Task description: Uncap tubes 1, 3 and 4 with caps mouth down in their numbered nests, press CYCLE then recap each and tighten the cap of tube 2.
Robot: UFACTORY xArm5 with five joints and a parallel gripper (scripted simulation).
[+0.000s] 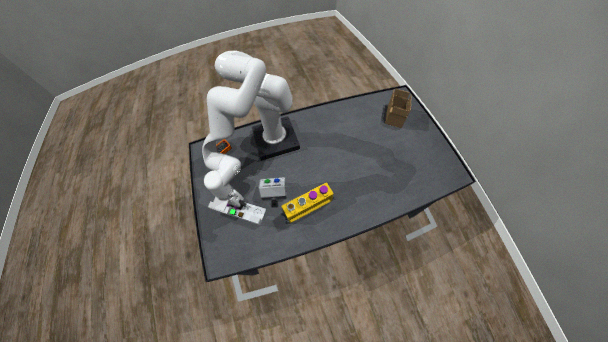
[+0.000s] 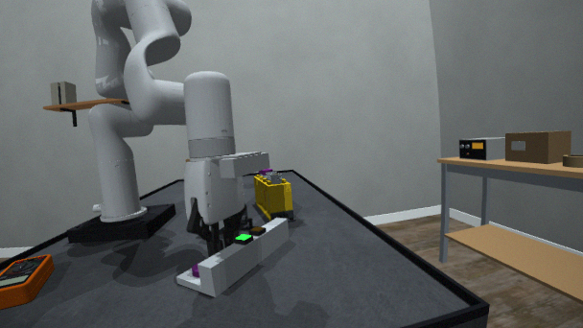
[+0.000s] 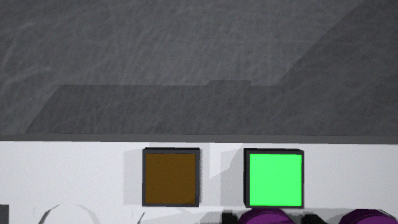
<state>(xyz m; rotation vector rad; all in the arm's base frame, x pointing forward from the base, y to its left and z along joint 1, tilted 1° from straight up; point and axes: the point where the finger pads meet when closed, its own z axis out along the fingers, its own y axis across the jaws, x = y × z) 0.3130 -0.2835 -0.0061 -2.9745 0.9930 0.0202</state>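
Note:
The white cap tray [image 1: 237,212] lies at the table's left side. Its green lamp [image 3: 274,179] is lit and its amber lamp [image 3: 171,176] is dark. My gripper [image 2: 216,240] is down on the tray, shut on a purple cap [image 3: 265,218] that sits in a nest below the green lamp. A second purple cap [image 3: 367,218] sits in the nest beside it, and it also shows at the tray's near end in the exterior view [image 2: 195,269]. The yellow decapping station [image 1: 307,201] holds two tubes with purple caps [image 1: 318,192] and two open tubes [image 1: 296,203].
The grey key housing [image 1: 272,187] with the green key [image 1: 267,181] and the blue key [image 1: 276,180] stands between the tray and the arm's base. A small black object [image 1: 274,202] lies beside it. An orange meter [image 2: 21,278] and a cardboard box [image 1: 398,108] lie farther off.

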